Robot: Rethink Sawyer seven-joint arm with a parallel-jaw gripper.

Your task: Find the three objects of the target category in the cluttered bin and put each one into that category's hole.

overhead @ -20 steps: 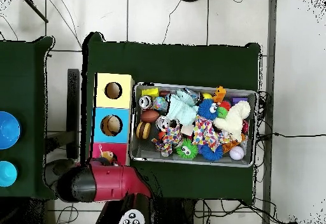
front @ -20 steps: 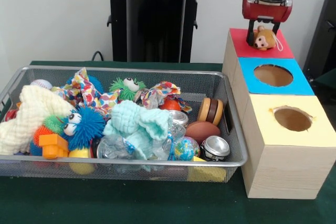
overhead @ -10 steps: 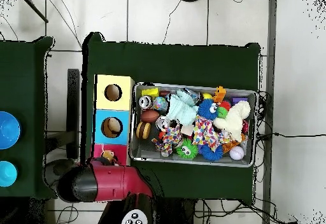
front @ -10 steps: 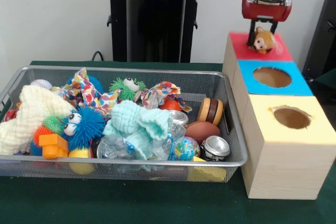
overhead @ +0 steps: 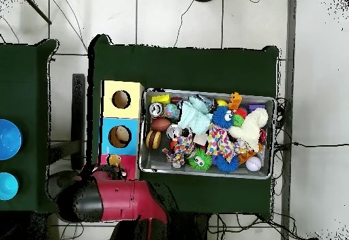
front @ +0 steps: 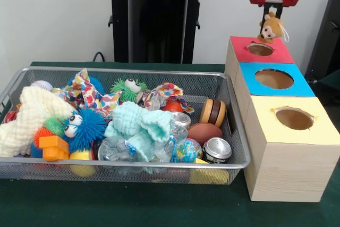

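Orange-tan toy monkey [front: 272, 26] hangs from the claw [front: 272, 13] above the red box.

Red claw pinches the little monkey by its head, up in the air over the round hole [front: 260, 49] in the red-topped box [front: 279, 54]. Next to it sit a blue-topped box [front: 297, 87] and a yellow-topped box [front: 319, 131], 3 boxes in a row on the green counter [front: 122, 206]. Beside them, the wire basket [front: 122, 171] is full of fuzzy balls, cloths and cans.
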